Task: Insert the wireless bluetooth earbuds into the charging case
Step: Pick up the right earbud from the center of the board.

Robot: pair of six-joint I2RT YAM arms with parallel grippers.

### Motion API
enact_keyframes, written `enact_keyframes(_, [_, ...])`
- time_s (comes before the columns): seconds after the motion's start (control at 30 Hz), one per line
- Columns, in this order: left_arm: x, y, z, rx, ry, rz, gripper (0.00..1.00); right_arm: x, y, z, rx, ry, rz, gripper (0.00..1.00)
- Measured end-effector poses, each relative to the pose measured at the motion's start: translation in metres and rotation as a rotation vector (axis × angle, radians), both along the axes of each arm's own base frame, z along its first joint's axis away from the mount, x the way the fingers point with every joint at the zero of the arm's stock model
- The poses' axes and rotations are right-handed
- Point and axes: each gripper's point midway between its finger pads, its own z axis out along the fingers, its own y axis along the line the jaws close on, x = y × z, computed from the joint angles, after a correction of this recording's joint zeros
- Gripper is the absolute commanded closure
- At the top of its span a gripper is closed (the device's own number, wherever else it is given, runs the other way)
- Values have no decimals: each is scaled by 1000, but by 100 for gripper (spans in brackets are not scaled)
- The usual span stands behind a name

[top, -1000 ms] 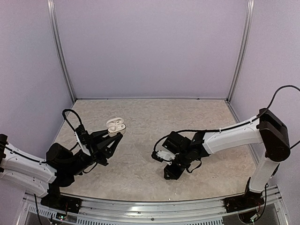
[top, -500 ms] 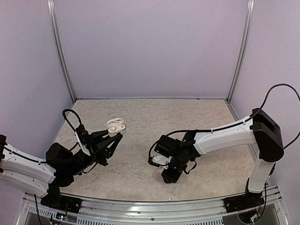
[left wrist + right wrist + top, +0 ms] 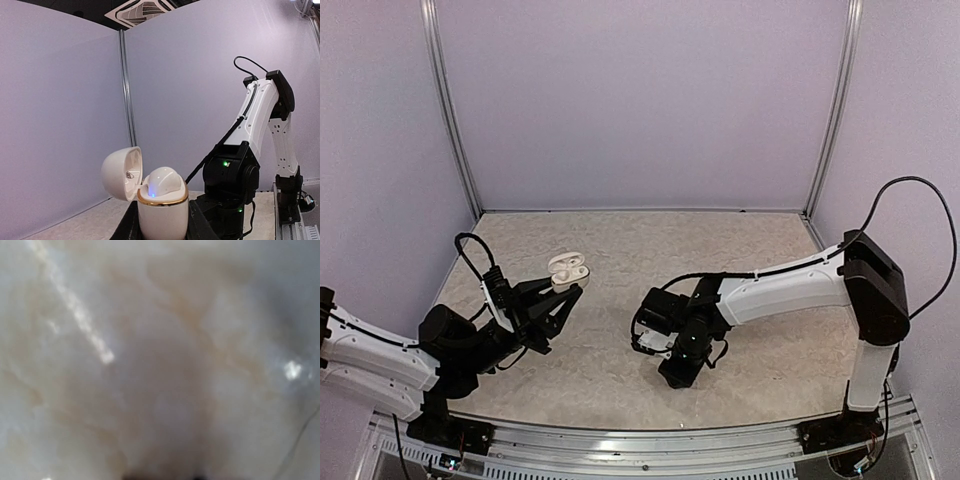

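My left gripper [image 3: 563,291] is shut on a white charging case [image 3: 568,270] with a gold rim and holds it upright above the table, left of centre. In the left wrist view the case [image 3: 162,212] sits between my fingers [image 3: 126,227] with its lid [image 3: 121,172] swung open to the left. A white rounded bud [image 3: 163,182] with a blue light rests in the case. No black earbuds show in any view. My right gripper [image 3: 674,373] points down at the table near its front middle. Its wrist view shows only a blurred pale table surface [image 3: 160,360], very close.
The marbled table [image 3: 620,240] has purple walls on three sides with metal posts [image 3: 451,110] at the back corners. A metal rail [image 3: 640,445] runs along the front edge. My right arm [image 3: 250,150] stands to the right of the held case.
My right gripper has turned a little almost on the spot, still pointing down. My left gripper and the case have not moved.
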Motion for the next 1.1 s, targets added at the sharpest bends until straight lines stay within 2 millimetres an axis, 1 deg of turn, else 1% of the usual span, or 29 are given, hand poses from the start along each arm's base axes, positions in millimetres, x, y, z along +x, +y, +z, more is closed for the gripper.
enact_keyframes(0.1, [0,-1,-2,4,2,0,100,1,3,0,-13,-4,6,74])
enact_keyframes(0.3, [0,-1,-2,5,2,0,100,2,3,-1,-45,-10,8,78])
enact_keyframes(0.47, [1,-1,-2,7,3,0,100,3,2,-1,-70,-25,15,85])
enact_keyframes(0.67, [2,-1,-3,8,4,3,100,2,4,0,-68,-28,18,90])
enact_keyframes(0.8, [3,0,-3,7,4,6,100,7,7,4,-46,-60,11,94])
enact_keyframes(0.87, [3,1,-3,4,6,7,100,12,9,11,-25,-96,5,95])
enact_keyframes(0.97, [5,3,-4,-3,16,9,100,24,13,37,49,-182,-12,95])
enact_keyframes(1.1, [7,7,-4,-20,27,0,100,39,24,93,216,-319,-28,95])
